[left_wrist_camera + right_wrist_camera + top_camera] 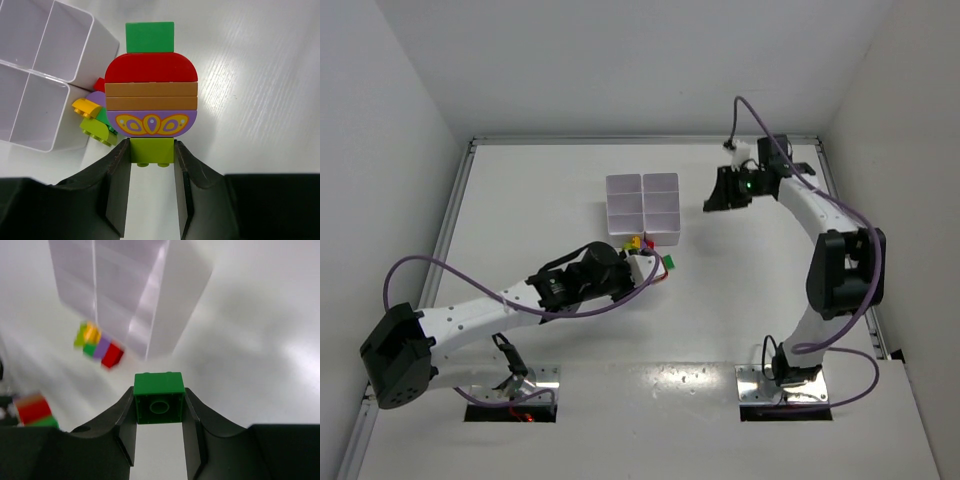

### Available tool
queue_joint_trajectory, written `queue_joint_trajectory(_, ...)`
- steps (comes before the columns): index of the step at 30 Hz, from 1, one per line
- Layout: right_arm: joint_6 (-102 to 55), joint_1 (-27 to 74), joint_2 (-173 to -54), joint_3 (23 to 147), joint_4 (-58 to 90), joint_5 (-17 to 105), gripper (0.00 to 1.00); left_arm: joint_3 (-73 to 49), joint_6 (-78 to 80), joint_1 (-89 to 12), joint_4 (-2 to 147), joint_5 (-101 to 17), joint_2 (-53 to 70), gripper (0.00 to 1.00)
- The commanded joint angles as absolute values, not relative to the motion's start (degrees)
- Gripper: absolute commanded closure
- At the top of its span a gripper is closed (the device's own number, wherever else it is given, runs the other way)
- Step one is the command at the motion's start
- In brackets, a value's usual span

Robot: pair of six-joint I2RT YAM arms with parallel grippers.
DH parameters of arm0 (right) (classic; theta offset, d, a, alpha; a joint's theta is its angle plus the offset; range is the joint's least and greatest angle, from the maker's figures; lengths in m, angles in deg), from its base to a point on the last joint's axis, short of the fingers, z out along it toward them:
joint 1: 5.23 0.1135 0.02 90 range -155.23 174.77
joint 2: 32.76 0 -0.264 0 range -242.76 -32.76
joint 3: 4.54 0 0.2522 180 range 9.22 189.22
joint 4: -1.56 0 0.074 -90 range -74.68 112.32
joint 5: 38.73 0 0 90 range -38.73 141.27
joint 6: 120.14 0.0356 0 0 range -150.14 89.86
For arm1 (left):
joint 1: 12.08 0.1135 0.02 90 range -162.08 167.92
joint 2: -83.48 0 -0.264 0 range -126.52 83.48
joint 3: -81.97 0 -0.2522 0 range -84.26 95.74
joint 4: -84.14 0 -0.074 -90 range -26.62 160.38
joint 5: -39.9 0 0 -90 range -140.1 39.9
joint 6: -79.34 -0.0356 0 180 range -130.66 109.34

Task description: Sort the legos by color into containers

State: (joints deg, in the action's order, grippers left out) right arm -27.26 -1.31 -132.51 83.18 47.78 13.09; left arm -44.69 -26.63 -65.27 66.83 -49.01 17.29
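Pinches lego stack (151, 95) by lime bottom brick (152, 157) in left gripper (152, 149), separate green brick (159, 405) in right gripper (159, 394); risks stack snapping off.

Overhead view looks down; both close wrist views share the tray (642, 208).

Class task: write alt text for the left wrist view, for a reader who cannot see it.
The left end effector grips a brick stack by its lime end brick; purple, tan, red and green follow. A white tray and loose bricks lie left of it.
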Motion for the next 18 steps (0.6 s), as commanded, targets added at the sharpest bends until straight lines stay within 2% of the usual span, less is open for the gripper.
queue_joint_trajectory(1,-18.8,2.1,-135.7,94.7,38.9,23.8,1.00,-43.8,-25.2,-63.3,68.8,-49.8,18.5,1.00)
queue_joint_trajectory(7,-17.0,9.3,-146.2,108.9,39.5,29.3,1.00,-41.3,-21.7,-58.6,69.4,-49.3,16.4,1.00)
queue_joint_trajectory(18,-16.3,14.6,-154.0,115.7,38.4,37.9,1.00,-39.0,-21.2,-53.0,69.4,-48.8,14.7,1.00)
